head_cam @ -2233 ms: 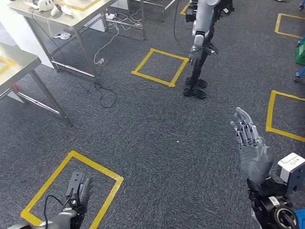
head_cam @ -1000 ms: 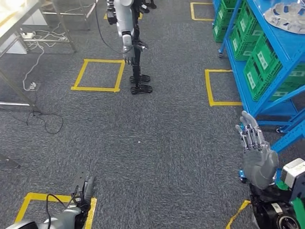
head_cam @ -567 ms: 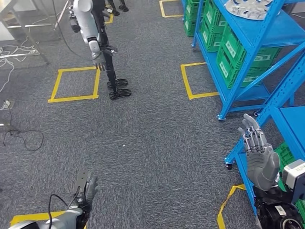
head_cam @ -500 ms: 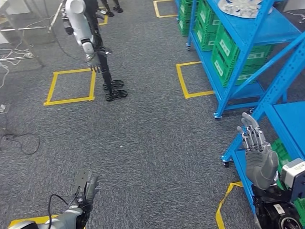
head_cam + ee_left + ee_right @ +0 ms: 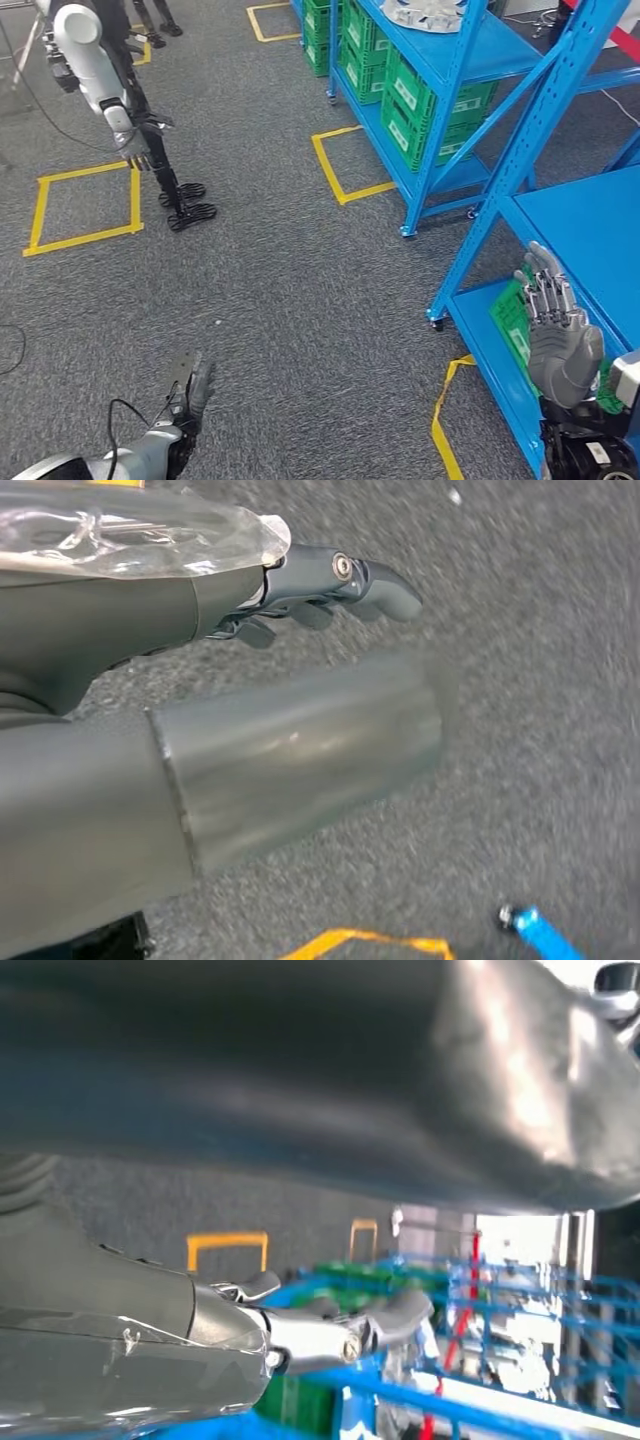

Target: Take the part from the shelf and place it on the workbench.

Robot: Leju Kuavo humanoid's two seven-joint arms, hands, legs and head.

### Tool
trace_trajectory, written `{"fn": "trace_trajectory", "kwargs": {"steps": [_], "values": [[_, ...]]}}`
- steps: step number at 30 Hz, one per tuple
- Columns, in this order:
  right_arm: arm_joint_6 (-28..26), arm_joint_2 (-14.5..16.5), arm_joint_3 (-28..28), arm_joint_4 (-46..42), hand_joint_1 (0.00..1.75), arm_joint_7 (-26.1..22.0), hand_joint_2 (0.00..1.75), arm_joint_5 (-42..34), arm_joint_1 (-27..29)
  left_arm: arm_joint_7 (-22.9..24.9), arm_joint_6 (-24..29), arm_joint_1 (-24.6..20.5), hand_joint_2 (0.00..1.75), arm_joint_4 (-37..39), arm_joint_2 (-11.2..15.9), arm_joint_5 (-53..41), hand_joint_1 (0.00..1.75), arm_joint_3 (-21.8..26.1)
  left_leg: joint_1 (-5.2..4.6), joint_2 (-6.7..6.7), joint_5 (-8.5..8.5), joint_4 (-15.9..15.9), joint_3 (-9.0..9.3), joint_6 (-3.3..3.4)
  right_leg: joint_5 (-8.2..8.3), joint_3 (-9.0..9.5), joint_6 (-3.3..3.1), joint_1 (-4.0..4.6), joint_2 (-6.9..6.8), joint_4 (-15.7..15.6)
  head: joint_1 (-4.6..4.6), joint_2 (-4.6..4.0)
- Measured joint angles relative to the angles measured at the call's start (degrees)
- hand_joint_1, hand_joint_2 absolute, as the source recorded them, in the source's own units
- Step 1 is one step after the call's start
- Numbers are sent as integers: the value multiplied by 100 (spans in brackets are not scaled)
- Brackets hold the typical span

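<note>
Swung rightward, two blue shelves [image 5: 445, 75] near; both hands (left [image 5: 198, 385], right [image 5: 557, 328]) spread, empty.

No legible text, number or brand anywhere. White label patches on the fronts of the green bins [image 5: 411, 105] on the blue shelf [image 5: 453, 70] toward one o'clock, print too small to read. Another pale label on the green bin [image 5: 512, 322] on the lowest shelf level at four o'clock, just beside the right hand [image 5: 557, 330], equally unreadable. Yellow tape squares [image 5: 349, 165] on the grey carpet at twelve and ten o'clock, plain outlines without lettering. Nothing legible in the blurred wrist views either.
</note>
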Motion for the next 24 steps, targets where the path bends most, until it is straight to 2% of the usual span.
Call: {"fn": "trace_trajectory", "kwargs": {"steps": [1,2,3,4,5,6,8,9,11,12,13,14,15,16,17,18,19,20,22,23,24], "values": [[-9,-11,-9,-9,0,14,0,0,6,14,1,-7,0,0,-5,-3,0,0,-11,79,-8,1,4,16,-190,-188,24,-14,-110,416,19,0],[-16,-22,-15,-12,0,23,0,0,16,27,1,-8,0,0,-10,-3,0,0,-18,162,-16,2,10,16,-305,-330,45,-30,-164,737,26,0],[-21,-34,-17,-13,0,30,0,0,25,38,2,-11,0,0,-12,-2,0,0,-20,241,-27,5,15,9,-311,-378,63,-46,-194,858,28,0],[-27,-45,-18,-18,0,34,0,0,32,44,2,-16,0,0,-15,-1,0,0,-18,315,-39,7,25,-3,-211,-306,77,-63,-223,747,30,0],[-35,-54,-18,-26,0,37,0,1,36,46,1,-25,0,0,-21,2,0,0,-14,386,-58,11,44,-23,-30,-122,89,-78,-278,419,31,0],[-47,-61,-17,-34,0,37,0,1,34,45,-1,-38,0,0,-24,8,0,0,-16,449,-81,16,69,-52,147,116,98,-86,-400,-19,34,0],[-71,-64,-13,-47,0,21,0,1,21,42,-10,-68,0,1,-21,24,0,0,-40,557,-127,42,106,-119,349,493,54,-58,-595,-677,40,0],[-83,-64,-11,-46,0,7,0,1,18,40,-18,-82,0,1,-18,30,0,0,-55,609,-139,51,115,-147,359,559,12,-35,-629,-799,33,0],[-104,-64,-12,-44,0,-28,0,2,20,38,-43,-107,0,1,-25,30,0,0,-50,708,-153,54,128,-201,369,558,-88,-8,-498,-820,10,0],[-113,-64,-13,-45,0,-48,0,2,22,38,-53,-124,0,1,-32,26,0,0,-33,657,-193,92,124,-230,380,561,-126,-6,-430,-835,1,0],[-118,-64,-14,-48,0,-65,0,2,21,38,-62,-143,0,0,-39,19,0,0,-14,535,-287,224,74,-253,393,567,-164,-10,-366,-851,-5,0],[-120,-65,-14,-50,0,-80,0,2,20,39,-65,-159,0,0,-44,12,0,0,-1,371,-439,488,-43,-266,403,576,-198,-20,-308,-866,-17,0],[-121,-65,-15,-49,0,-92,0,2,21,42,-66,-168,0,0,-45,7,0,0,5,202,-624,873,-226,-266,409,576,-222,-21,-250,-869,-30,0],[-118,-66,-16,-48,0,-100,0,2,24,46,-67,-165,0,1,-45,4,0,0,4,110,-806,1319,-457,-262,411,571,-241,-16,-185,-869,-41,0],[-109,-66,-16,-47,0,-107,0,2,28,51,-67,-153,0,2,-44,8,0,0,-1,71,-922,1703,-673,-255,414,568,-254,-7,-109,-869,-52,0],[-98,-66,-16,-45,0,-112,0,2,30,55,-66,-140,0,3,-43,14,0,0,-5,55,-930,1911,-819,-242,416,568,-259,3,-24,-868,-61,0],[-85,-66,-15,-43,0,-116,0,1,30,57,-66,-133,0,4,-43,21,0,0,-10,43,-816,1879,-855,-218,418,571,-263,13,63,-867,-68,0],[-71,-66,-15,-41,0,-119,0,1,27,54,-66,-131,0,4,-40,32,0,0,-16,13,-601,1610,-774,-186,419,578,-264,19,147,-867,-73,0],[-40,-66,-14,-34,0,-131,0,0,10,36,-67,-134,0,4,-20,62,0,-1,-30,-206,-137,746,-431,-108,418,581,-258,28,293,-860,-76,0],[-21,-66,-10,-26,0,-138,0,0,-1,20,-67,-134,0,5,4,82,0,-1,-34,-308,-10,410,-292,-88,421,570,-245,29,360,-854,-73,0],[-4,-66,-6,-14,0,-147,0,0,-14,0,-67,-133,0,5,24,104,0,-1,-41,-379,38,213,-213,-74,424,553,-223,24,426,-851,-71,0]]}}
